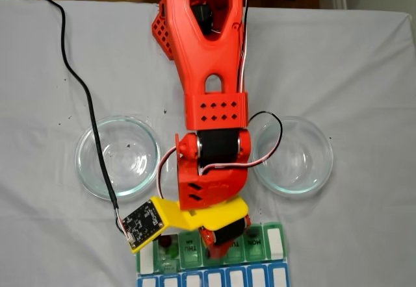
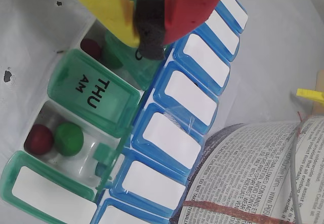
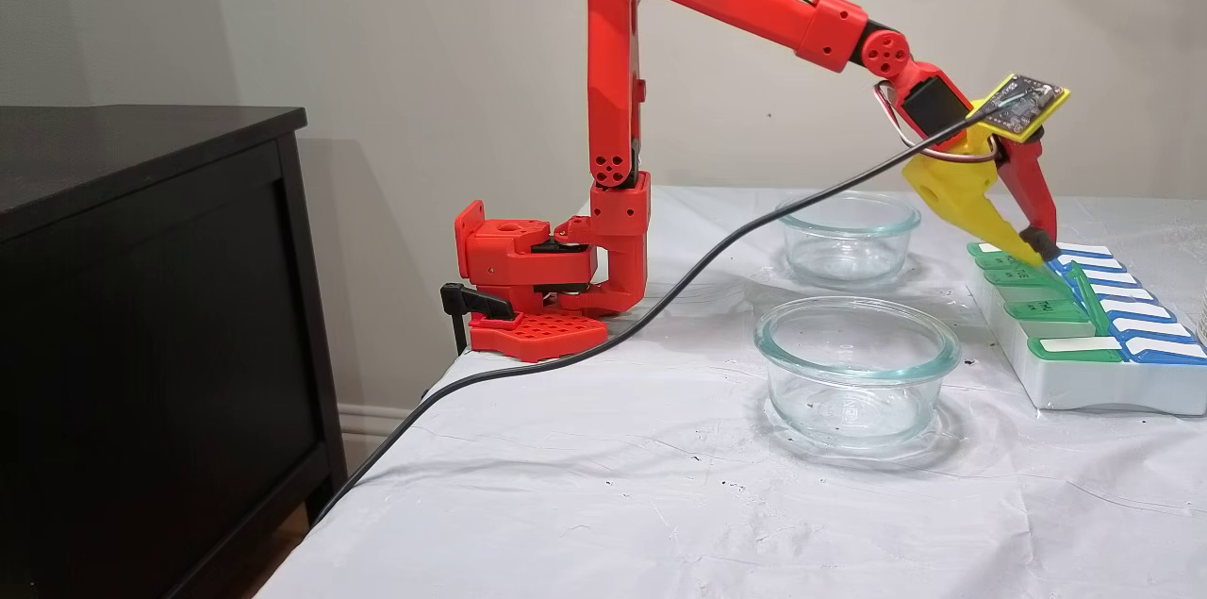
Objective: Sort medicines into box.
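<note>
The box is a weekly pill organiser with green lids and a blue row, also at the table's front edge and at the right. One open compartment beside the shut THU lid holds a dark red ball and a green ball. Another red ball lies in the compartment under my fingers. My gripper is shut with nothing in it, its tips low over a tilted green lid. It hangs above the box's green row.
Two round clear glass dishes stand either side of the arm. A black cable trails across the white cloth to the wrist camera board. Printed paper lies beyond the box. A dark cabinet stands left of the table.
</note>
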`<state>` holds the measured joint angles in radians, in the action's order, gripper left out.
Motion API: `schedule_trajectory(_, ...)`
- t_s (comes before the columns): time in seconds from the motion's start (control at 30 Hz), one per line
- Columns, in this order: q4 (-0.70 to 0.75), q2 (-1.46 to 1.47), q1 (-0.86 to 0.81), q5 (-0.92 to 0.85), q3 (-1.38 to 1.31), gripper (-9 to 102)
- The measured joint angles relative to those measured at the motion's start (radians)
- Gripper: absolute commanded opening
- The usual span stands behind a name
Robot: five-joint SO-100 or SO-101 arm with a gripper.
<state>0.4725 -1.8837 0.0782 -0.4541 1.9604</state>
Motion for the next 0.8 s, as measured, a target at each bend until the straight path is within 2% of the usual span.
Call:
schedule_trajectory(0.17,0.075,0.031,0.0,0.008,-0.057,0)
schedule_trajectory(0.67,0.422,0.169,0.0,0.067,-0.291,0)
schedule_trajectory(0.8,0.442,0.176,0.0,0.067,-0.307,0)
